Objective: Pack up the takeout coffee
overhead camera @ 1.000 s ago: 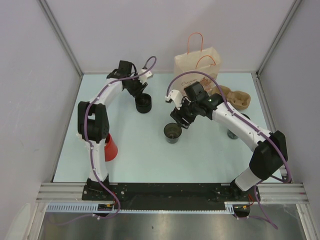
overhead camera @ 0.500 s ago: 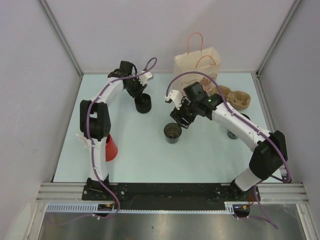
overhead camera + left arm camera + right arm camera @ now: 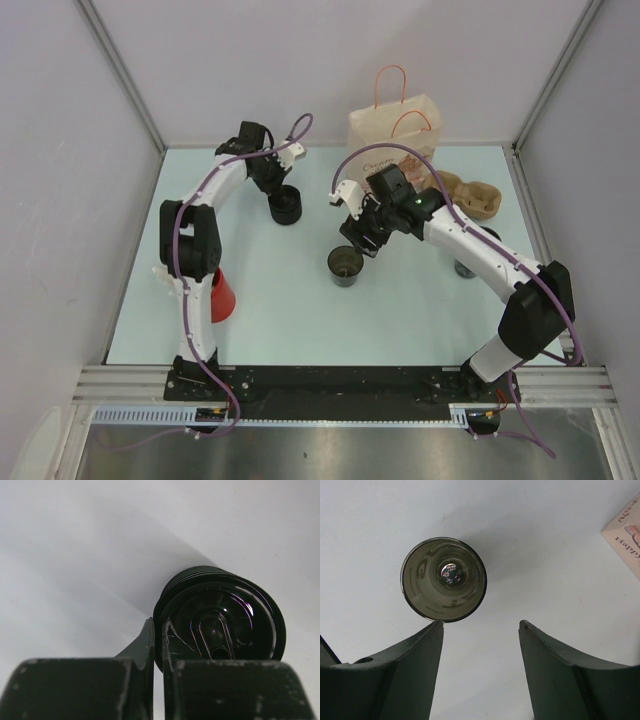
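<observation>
A stack of black coffee lids (image 3: 286,206) stands on the table at the back left. My left gripper (image 3: 273,186) is shut on the rim of the top lid (image 3: 220,625), one finger inside the rim and one outside (image 3: 159,622). An open dark plastic cup (image 3: 345,266) stands upright mid-table, empty inside (image 3: 443,579). My right gripper (image 3: 362,240) hovers open just behind and above it, and the cup lies beyond the left fingertip (image 3: 436,627), not between the jaws (image 3: 480,626).
A cream-white paper bag (image 3: 394,128) with orange handles stands at the back, its corner showing in the right wrist view (image 3: 626,525). A cardboard cup carrier (image 3: 472,197) lies to its right. A red cup (image 3: 221,297) lies by the left arm. Another dark cup (image 3: 465,266) sits under the right arm.
My left gripper's jaws have closed onto the rim of the top lid. Both arms have stayed almost in place.
</observation>
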You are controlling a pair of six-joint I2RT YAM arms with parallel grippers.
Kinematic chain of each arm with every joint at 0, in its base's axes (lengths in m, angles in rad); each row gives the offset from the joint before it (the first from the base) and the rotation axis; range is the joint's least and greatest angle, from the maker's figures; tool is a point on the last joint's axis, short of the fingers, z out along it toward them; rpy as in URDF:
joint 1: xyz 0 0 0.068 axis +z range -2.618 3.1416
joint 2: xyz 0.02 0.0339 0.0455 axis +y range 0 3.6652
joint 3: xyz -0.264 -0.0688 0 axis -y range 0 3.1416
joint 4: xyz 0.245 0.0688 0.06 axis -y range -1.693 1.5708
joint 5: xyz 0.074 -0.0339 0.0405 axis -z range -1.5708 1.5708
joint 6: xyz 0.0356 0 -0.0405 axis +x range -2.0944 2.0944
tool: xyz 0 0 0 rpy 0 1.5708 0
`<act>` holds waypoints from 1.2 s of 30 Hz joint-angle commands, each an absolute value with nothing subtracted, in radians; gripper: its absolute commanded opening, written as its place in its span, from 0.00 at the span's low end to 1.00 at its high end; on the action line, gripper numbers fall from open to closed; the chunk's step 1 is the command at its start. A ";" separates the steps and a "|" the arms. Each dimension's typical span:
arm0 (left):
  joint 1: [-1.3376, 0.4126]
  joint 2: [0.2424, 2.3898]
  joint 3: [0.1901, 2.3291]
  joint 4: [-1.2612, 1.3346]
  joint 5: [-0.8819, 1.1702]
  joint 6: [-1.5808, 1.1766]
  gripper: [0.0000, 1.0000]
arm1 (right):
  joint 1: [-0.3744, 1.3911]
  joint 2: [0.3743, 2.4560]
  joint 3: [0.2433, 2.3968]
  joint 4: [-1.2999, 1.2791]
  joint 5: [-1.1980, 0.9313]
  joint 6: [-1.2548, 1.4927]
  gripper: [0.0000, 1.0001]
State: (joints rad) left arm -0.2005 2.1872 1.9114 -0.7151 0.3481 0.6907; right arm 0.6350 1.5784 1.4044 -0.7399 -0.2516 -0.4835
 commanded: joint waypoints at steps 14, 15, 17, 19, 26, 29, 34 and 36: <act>-0.189 2.131 2.006 -0.703 0.396 0.626 0.02 | 0.647 1.586 1.402 -0.715 -0.249 -0.488 0.66; -0.189 2.132 2.009 -0.706 0.396 0.623 0.02 | 0.647 1.586 1.402 -0.715 -0.249 -0.488 0.66; -0.186 2.135 2.019 -0.712 0.400 0.618 0.02 | 0.649 1.588 1.402 -0.715 -0.249 -0.489 0.66; -0.184 2.135 2.026 -0.712 0.399 0.614 0.02 | 0.649 1.589 1.402 -0.715 -0.249 -0.489 0.66; -0.176 2.146 2.028 -0.718 0.373 0.626 0.02 | 0.657 1.594 1.402 -0.715 -0.244 -0.491 0.66; -0.173 2.160 2.020 -0.719 0.362 0.629 0.02 | 0.657 1.594 1.402 -0.715 -0.244 -0.492 0.66; -0.170 2.174 2.016 -0.716 0.362 0.629 0.06 | 0.658 1.597 1.402 -0.716 -0.244 -0.492 0.66; -0.170 2.177 2.017 -0.716 0.361 0.629 0.08 | 0.658 1.598 1.401 -0.716 -0.244 -0.494 0.66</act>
